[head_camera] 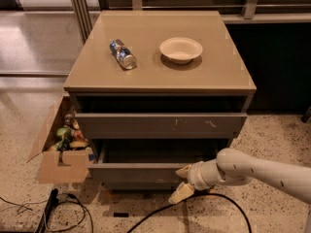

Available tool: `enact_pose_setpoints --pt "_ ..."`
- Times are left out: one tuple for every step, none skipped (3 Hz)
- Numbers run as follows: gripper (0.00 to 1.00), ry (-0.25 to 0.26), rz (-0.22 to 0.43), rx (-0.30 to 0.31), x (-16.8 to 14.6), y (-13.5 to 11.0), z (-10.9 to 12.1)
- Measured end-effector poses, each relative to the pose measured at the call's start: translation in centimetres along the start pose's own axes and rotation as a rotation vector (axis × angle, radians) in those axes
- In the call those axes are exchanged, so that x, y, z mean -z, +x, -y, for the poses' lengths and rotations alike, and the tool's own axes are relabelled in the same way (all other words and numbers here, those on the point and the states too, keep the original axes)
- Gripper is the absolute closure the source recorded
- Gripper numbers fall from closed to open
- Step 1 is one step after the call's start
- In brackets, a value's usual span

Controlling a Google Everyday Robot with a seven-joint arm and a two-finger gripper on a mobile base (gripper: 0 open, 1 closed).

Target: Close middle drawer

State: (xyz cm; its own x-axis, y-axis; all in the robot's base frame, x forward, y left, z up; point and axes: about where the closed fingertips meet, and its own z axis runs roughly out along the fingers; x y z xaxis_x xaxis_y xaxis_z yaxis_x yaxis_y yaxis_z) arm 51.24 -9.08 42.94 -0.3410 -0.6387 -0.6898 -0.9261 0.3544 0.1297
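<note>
— Pushing is needed which way?
— Away from the hand (183, 182), whose fingers (180, 193) are spread apart. The middle drawer (136, 172) is pulled out, its long front laid sideways just beyond the hand.

Warm overhead light falls evenly on the worktop (218, 74), so the bowl (181, 49) drops a small soft shadow and the can (122, 54) glints. The floor (34, 42) at back left shines with pale glare; the right rear is near black. Low down, the pincer (182, 182), fingers spread at the front of the middle drawer (136, 172), sits in dimmer light under deep shadow.
</note>
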Motion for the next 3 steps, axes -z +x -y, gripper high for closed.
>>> enact_pose_setpoints --pt "0.00 0.000 0.001 0.002 0.0 0.0 -0.2" --pt "0.00 0.001 0.001 0.053 -2.7 -2.8 1.9" --pt "0.00 0.001 0.001 0.053 -2.7 -2.8 1.9"
